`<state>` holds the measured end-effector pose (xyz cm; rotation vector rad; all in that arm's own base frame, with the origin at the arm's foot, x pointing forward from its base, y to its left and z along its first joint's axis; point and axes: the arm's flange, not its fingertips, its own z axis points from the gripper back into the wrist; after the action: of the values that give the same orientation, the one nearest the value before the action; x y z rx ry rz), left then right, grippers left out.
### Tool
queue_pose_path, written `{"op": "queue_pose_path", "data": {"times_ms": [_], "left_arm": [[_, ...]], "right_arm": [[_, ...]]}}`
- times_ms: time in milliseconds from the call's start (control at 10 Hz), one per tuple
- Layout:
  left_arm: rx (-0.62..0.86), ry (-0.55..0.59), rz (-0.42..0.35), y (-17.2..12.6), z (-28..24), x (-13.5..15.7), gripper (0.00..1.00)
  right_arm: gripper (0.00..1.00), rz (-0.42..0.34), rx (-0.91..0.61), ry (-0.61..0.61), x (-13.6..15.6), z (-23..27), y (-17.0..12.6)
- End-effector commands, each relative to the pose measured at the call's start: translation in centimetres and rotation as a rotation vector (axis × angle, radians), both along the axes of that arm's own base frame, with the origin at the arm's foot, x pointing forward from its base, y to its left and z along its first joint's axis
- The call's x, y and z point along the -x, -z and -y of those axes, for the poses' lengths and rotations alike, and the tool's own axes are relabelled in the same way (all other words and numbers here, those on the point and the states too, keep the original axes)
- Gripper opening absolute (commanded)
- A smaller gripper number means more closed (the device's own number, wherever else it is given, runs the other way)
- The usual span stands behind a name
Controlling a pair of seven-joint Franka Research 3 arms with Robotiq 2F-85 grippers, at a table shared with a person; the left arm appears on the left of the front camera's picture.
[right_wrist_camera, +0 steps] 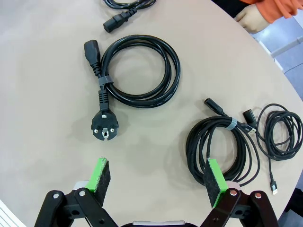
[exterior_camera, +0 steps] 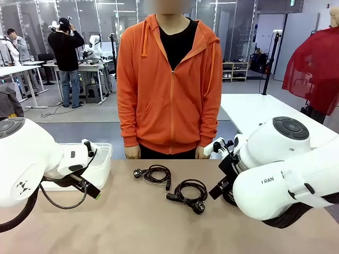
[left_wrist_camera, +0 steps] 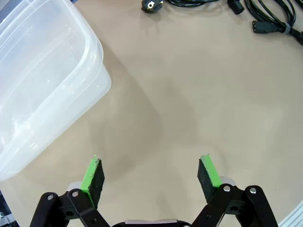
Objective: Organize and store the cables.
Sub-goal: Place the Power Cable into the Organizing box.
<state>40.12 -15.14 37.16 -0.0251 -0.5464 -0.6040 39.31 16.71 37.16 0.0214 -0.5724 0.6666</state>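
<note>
Right fingers (right_wrist_camera: 100, 176) spread, cables (right_wrist_camera: 102, 94) just beyond tips | left fingers (left_wrist_camera: 93, 176) spread beside bin (left_wrist_camera: 61, 109)

The one legible text is "FRAN" in dark capitals on the white housing of the right arm (exterior_camera: 270, 181), at about four o'clock in the front view, where the letters end at a grey band. A small dark emblem, not letters, marks the left arm (exterior_camera: 21, 186) at eight o'clock. Any print on the cables (right_wrist_camera: 137, 71) is too small to read
</note>
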Motion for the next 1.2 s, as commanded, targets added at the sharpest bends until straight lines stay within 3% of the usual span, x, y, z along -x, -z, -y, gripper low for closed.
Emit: {"op": "queue_pose_path", "data": {"times_ms": [0, 200, 300, 400, 600, 800, 1100], "left_arm": [[0.0, 0.0, 0.0, 0.0, 0.0, 0.0, 1.0], [0.022, 0.001, -0.033, -2.1, -0.2, 0.9, 1.0], [0.085, 0.018, -0.108, -4.0, -0.4, 1.7, 1.0], [0.101, 0.032, -0.117, -6.2, -0.5, 2.6, 1.0], [0.106, 0.106, -0.087, -10.8, -0.8, 5.5, 1.0], [0.16, 0.112, -0.05, -15.4, -2.8, 9.3, 1.0], [0.12, 0.157, 0.05, -19.5, -5.5, 12.8, 1.0]], "right_arm": [[1.0, 0.01, -0.025, -0.011, -0.1, 0.1, -0.8], [1.0, 0.026, -0.016, -0.026, 0.2, 0.7, -2.9], [1.0, 0.036, 0.003, -0.021, 0.4, 1.3, -5.0], [1.0, 0.046, -0.006, -0.017, 0.8, 2.2, -7.3], [1.0, 0.03, -0.037, -0.028, 1.9, 5.3, -11.9], [1.0, 0.041, -0.065, -0.042, 4.4, 9.5, -16.3], [1.0, 0.067, -0.121, -0.041, 7.7, 16.1, -19.9]]}}
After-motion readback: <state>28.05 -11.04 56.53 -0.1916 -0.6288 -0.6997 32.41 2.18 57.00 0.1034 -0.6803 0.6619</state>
